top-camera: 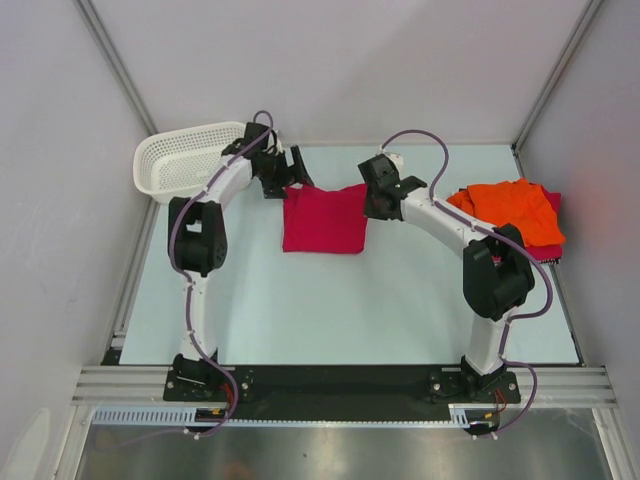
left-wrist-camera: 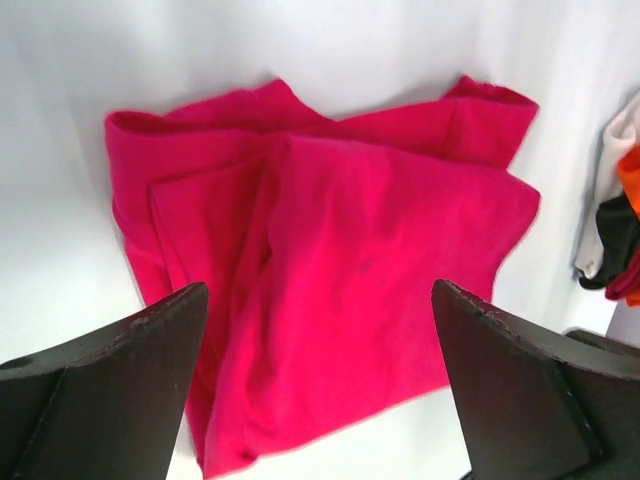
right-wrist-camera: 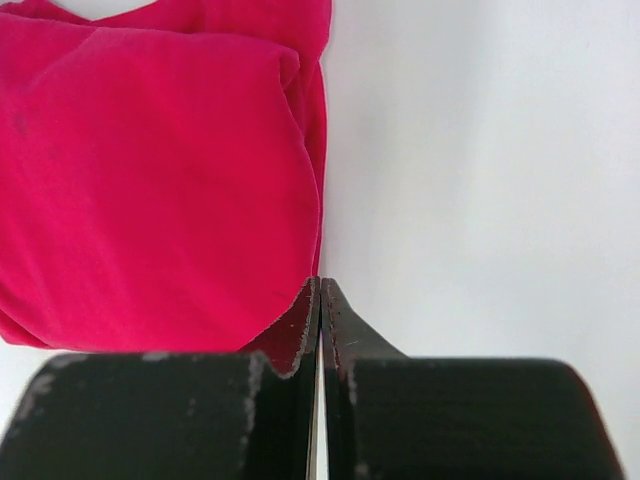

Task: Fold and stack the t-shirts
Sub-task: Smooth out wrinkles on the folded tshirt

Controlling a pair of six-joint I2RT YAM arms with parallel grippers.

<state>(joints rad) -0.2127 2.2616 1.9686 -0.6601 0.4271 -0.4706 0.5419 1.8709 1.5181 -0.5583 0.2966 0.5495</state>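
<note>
Open room first: the pale table (top-camera: pixel 330 320) is bare along my near side, so there's space to work. The white plastic mesh basket (top-camera: pixel 185 160) sits at the far left corner. Mid-table, the crimson cloth t-shirt (top-camera: pixel 325 220) lies folded to a compact rectangle; I'd say the uneven far edge needs straightening before stacking. The bright orange t-shirt (top-camera: pixel 510 208) sits rumpled on a second crimson t-shirt (top-camera: pixel 548 250), tight to the right edge. The left gripper (left-wrist-camera: pixel 318 290) is spread wide over the fold, holding nothing. The right gripper (right-wrist-camera: pixel 320 290) is pressed together at the fold's right edge.
</note>
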